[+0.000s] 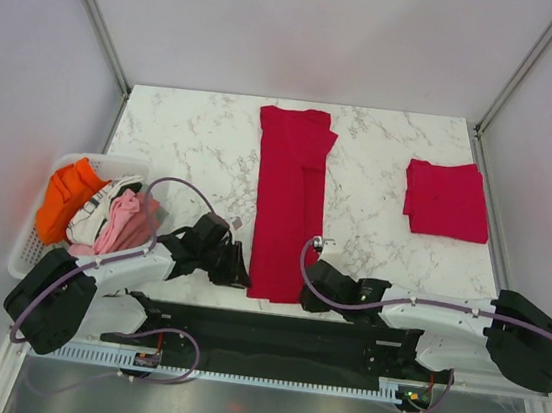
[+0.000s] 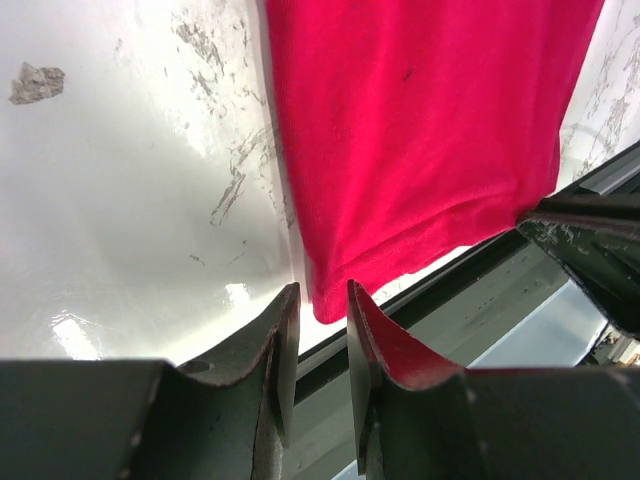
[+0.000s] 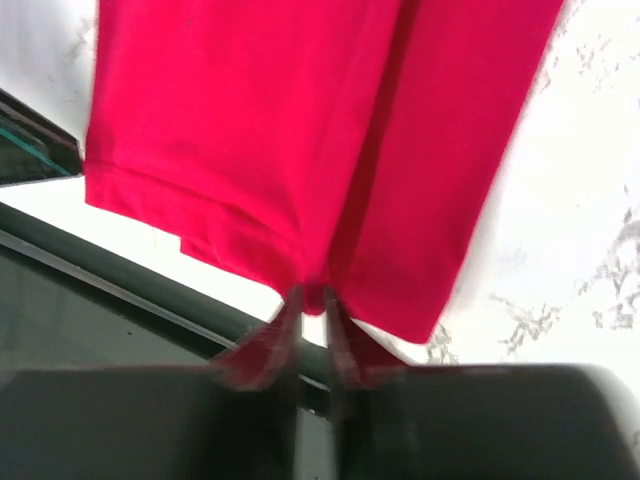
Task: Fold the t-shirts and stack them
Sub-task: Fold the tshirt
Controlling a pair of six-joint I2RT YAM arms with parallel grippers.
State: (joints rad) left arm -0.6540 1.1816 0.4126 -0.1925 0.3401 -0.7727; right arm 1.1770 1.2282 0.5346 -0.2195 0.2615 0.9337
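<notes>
Long, narrow crimson t-shirt (image 1: 284, 203) strip

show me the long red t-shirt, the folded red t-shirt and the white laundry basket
long red t-shirt (image 1: 286, 208): top view, middle of its folded strip
folded red t-shirt (image 1: 446, 199): top view, centre of the folded square
white laundry basket (image 1: 22, 250): top view, its left wall

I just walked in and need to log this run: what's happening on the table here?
Both arms are working the near hem of a long t-shirt, folded into a strip mid-table. The right gripper looks pinched on the hem; the left gripper has the other corner between slightly parted jaws, grip unclear. One folded t-shirt lies on the right; a basket of clothes waits left.
</notes>
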